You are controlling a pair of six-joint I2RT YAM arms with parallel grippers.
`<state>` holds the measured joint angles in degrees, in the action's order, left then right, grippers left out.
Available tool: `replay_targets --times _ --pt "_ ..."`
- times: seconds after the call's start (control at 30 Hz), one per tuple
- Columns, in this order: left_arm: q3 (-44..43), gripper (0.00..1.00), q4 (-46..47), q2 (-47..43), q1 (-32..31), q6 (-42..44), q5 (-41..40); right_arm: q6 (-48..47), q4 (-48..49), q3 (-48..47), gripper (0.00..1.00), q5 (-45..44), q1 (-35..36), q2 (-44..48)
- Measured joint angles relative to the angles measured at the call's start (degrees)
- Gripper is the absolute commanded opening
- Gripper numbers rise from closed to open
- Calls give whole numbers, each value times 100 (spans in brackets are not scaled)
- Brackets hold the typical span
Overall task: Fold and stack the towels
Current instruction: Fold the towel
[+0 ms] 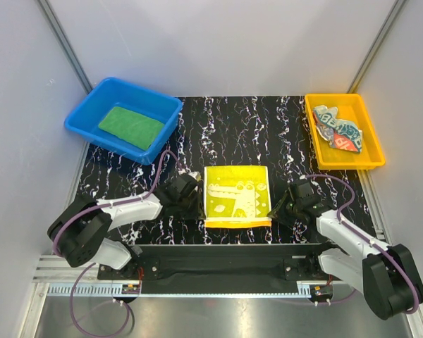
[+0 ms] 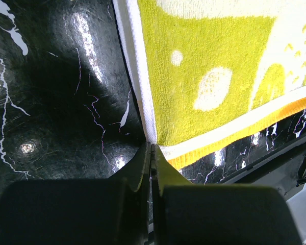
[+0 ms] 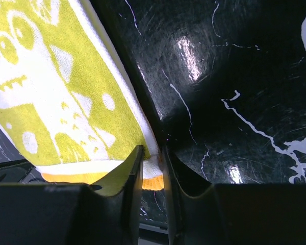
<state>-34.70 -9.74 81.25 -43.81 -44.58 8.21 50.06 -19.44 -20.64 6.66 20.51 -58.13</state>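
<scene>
White panels wall in a table laid with a black marble-patterned mat (image 1: pixel 268 127), and from where I stand everything is arranged around the yellow towel (image 1: pixel 237 196). It lies folded in half in the middle of the mat, just ahead of the arm bases, with the pale crocodile print facing up. Its side edges are white and an orange hem runs along the near edge.

The left gripper (image 1: pixel 195 197) has its tips at the towel's near-left corner. In its wrist view the fingers (image 2: pixel 137 168) are pressed almost together just where the white edge ends, so I take it to be clamped on that corner. The right gripper (image 1: pixel 278 209) mirrors it at the near-right corner. There the corner's white and orange cloth sits visibly between the narrow fingers (image 3: pixel 127 173), not yet pinched.

Aiming to hold both near corners at once makes sense to me. The pair can then lift that edge evenly and carry it over to the far edge for another clean half fold.

Far to the left of the yellow towel and beyond it, a blue bin (image 1: pixel 84 116) holds the green towel (image 1: pixel 130 125), already a neat flat rectangle. That looks like the place for the stack. Far to the right of the yellow towel and beyond it, an orange bin (image 1: pixel 370 158) holds the striped towel (image 1: pixel 340 129), crumpled and not yet folded.
</scene>
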Motion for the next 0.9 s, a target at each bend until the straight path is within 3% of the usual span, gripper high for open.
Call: replay_targets --times 0.3,0.37,0.4,0.5,0.57,0.63,0.67,0.8,0.9 --pt "-4 0 -28 -17 0 17 -9 87 -109 -2 9 -44 22 33" --pt "-24 0 -68 -20 0 39 -13 74 -251 -26 10 -107 31 138" --pt "-44 0 -101 -20 0 57 -20 42 -326 -57 17 -129 37 197" --pt "-98 0 -177 -28 0 105 -68 -74 -529 -267 24 -179 50 260" --pt "-125 0 -267 -55 0 131 -116 -144 -590 -389 20 -256 50 256" --pt "-129 0 -317 -74 2 151 -142 -208 -590 -431 3 -271 50 240" --pt "-129 0 -350 -81 2 153 -146 -240 -599 -431 0 -271 50 225" --pt "-129 0 -396 -96 7 157 -153 -247 -612 -431 4 -269 52 192" --pt "-129 0 -398 -96 7 160 -153 -240 -645 -431 24 -271 52 173"
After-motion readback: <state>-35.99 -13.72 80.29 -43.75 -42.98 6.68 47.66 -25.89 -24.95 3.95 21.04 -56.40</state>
